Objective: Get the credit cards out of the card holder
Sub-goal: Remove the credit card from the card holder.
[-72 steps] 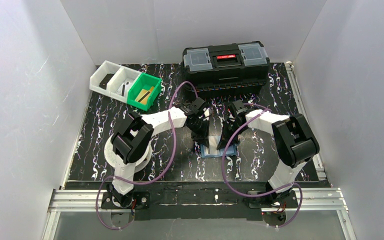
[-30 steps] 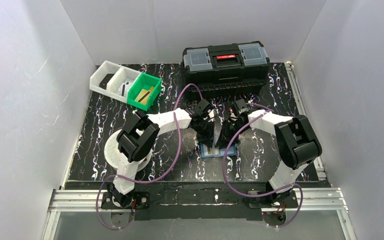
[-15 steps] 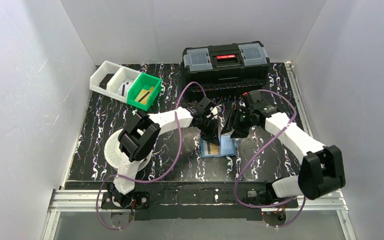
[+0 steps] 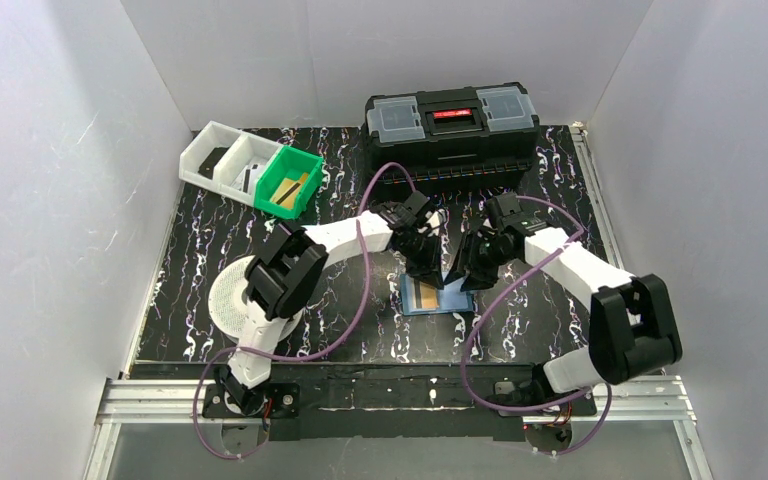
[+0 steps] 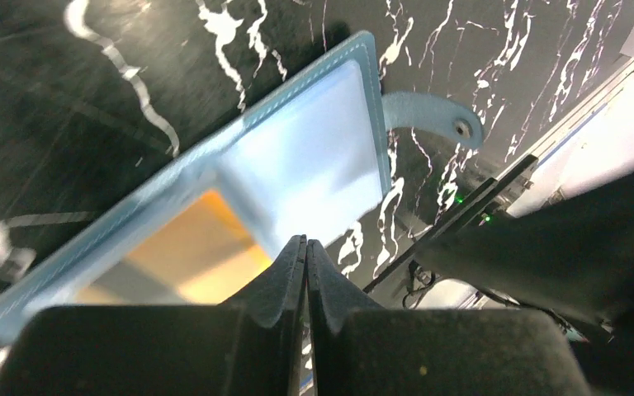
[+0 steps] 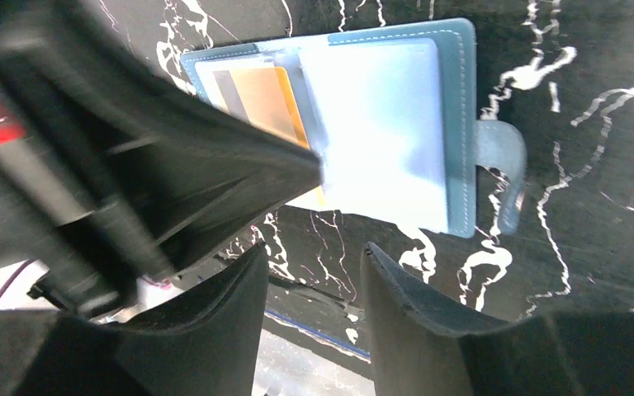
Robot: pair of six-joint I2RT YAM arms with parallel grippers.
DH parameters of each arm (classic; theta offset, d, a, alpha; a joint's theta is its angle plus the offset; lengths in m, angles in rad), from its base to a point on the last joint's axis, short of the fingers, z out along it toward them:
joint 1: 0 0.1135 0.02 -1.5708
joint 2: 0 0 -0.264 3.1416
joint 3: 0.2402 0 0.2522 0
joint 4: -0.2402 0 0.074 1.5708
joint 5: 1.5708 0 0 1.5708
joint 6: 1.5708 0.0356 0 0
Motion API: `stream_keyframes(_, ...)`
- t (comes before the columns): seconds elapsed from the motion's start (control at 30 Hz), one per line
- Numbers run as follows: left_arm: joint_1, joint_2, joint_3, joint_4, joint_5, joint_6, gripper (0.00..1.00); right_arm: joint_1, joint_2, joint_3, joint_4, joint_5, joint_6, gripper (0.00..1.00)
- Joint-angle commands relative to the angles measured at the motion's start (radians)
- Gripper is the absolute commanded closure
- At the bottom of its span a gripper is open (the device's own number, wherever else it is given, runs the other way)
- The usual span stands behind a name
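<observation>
The blue card holder (image 4: pixel 438 298) lies open on the black marbled mat between the two arms. Its pale inside pages (image 6: pixel 388 124) face up, and its strap tab (image 5: pixel 433 115) sticks out to one side. An orange-tan credit card (image 6: pixel 268 103) sits in its pocket, also visible as the credit card (image 5: pixel 190 256) in the left wrist view. My left gripper (image 5: pixel 306 241) is shut with nothing between its fingers, and its tip is at the edge of a pale page beside the card. My right gripper (image 6: pixel 314 252) stands open and empty above the holder's edge.
A black toolbox (image 4: pixel 452 125) stands at the back of the mat. A green bin (image 4: pixel 288 182) holding flat items and white bins (image 4: pixel 225 155) sit at the back left. White walls enclose the mat on three sides.
My right gripper has opened and risen above the holder as its arm swung out to the right. The holder now lies open. My left gripper stayed shut over it.
</observation>
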Motion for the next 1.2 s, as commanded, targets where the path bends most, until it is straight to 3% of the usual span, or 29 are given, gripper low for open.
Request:
stream_keyframes(0.0,0.046,-0.176,-0.043,-0.094,-0.077,0.055,0.98,-0.001,0.076,0.036,0.073,-0.13,-0.025,0.48)
stream_keyframes(0.33,0.098,-0.244,-0.186,-0.1,-0.099,0.094,0.98,0.01,0.264,0.074,0.145,-0.217,-0.034,0.52)
stream_keyframes(1.17,0.085,-0.086,-0.151,-0.066,-0.065,0.075,1.0,0.014,0.392,0.035,0.248,-0.267,-0.008,0.6)
